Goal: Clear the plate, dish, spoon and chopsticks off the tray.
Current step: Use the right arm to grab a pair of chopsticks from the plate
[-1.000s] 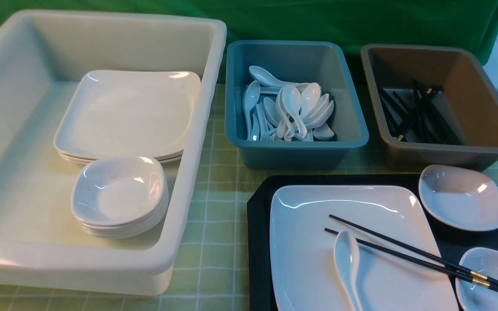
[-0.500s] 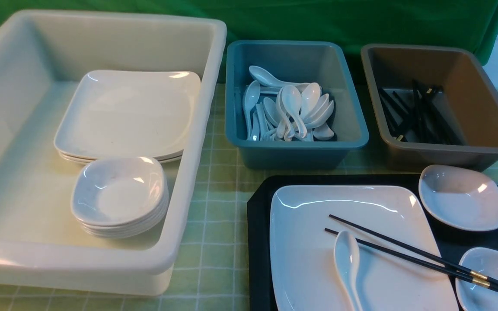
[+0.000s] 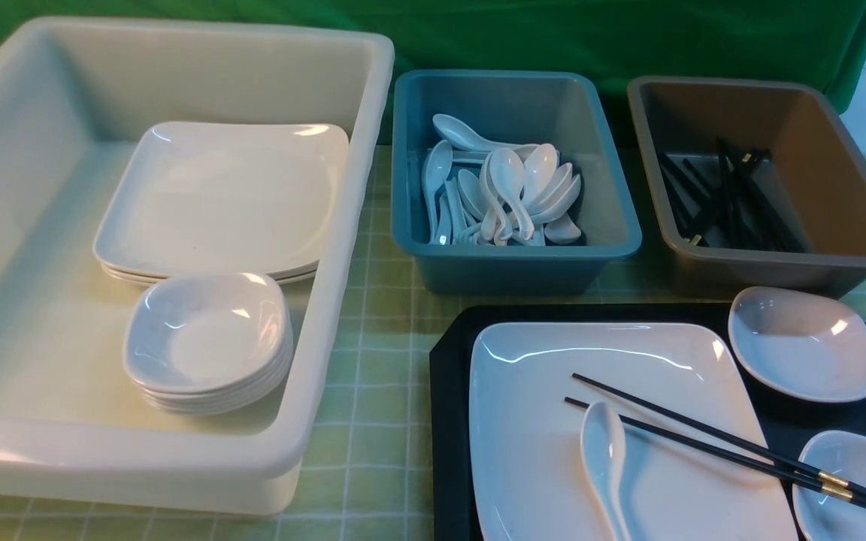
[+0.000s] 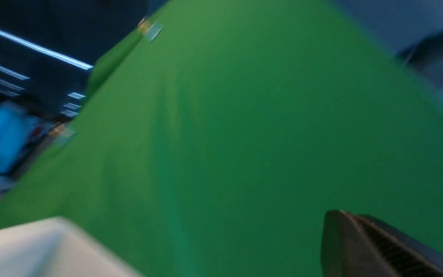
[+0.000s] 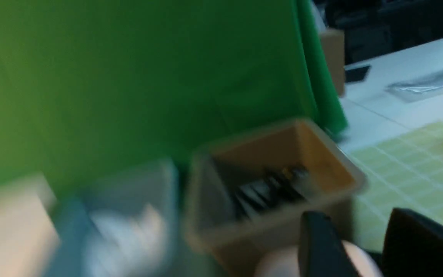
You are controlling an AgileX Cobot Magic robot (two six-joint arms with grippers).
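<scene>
The black tray (image 3: 449, 391) lies at the front right of the table. On it rests the large white plate (image 3: 546, 421). The white spoon (image 3: 607, 458) and the black chopsticks (image 3: 711, 439) lie on the plate, the chopsticks' gold-banded ends reaching a small dish (image 3: 865, 469). Another small dish (image 3: 801, 342) sits at the tray's far right corner. Neither gripper shows in the front view. My left gripper (image 4: 338, 215) is shut and empty in front of the green backdrop. My right gripper (image 5: 356, 221) is open, blurred, with a white dish (image 5: 279, 267) beyond its fingers.
A big white tub (image 3: 343, 225) at the left holds stacked plates (image 3: 222, 199) and stacked small dishes (image 3: 207, 330). A blue tub (image 3: 516, 263) holds several spoons. A brown tub (image 3: 779, 259), seen as brown tub (image 5: 321, 154) from the right wrist, holds chopsticks.
A dark part of the left arm at the front view's bottom left corner has gone out of view. Everything on the tray is unmoved.
</scene>
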